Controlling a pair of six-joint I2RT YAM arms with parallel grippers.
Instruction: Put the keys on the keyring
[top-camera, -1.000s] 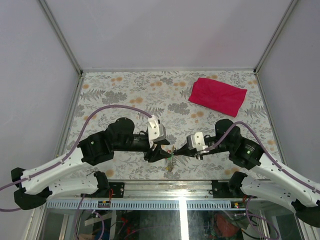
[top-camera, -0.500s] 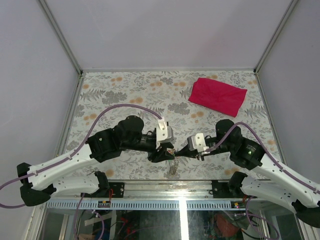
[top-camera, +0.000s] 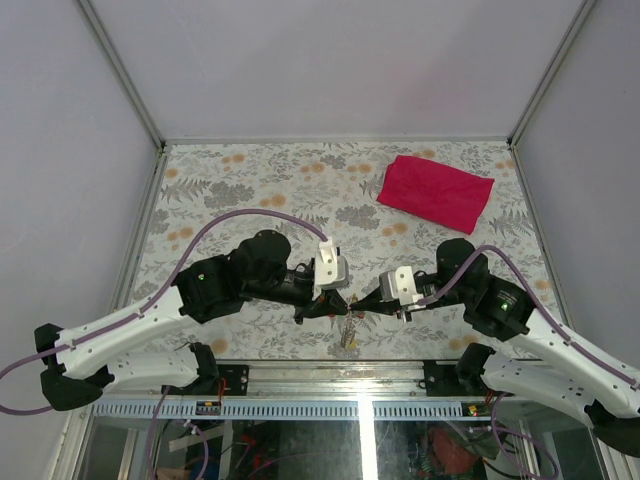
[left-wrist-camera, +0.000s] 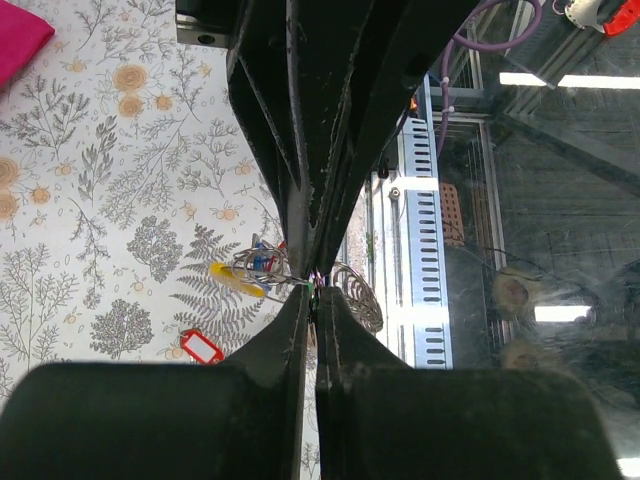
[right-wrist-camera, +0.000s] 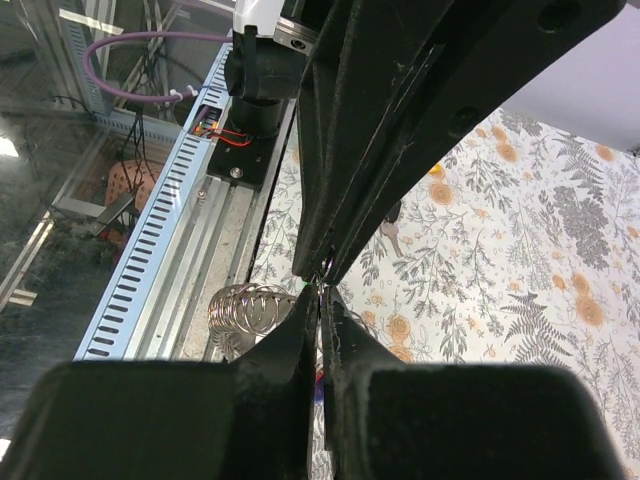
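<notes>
We stretch our left arm (top-camera: 130, 322) and right arm (top-camera: 570, 350) inward, elbows bent and wrists low, so that our left gripper (top-camera: 338, 309) and right gripper (top-camera: 358, 303) meet nose to nose in the middle, both sets of jaws pressed together.

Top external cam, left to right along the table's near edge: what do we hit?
left arm → left end effector → keyring → right end effector → right arm

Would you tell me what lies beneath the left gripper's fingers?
The keyring shows at their tips, a red-tagged key lies on the table below; what the shut fingers pinch is hidden.
</notes>
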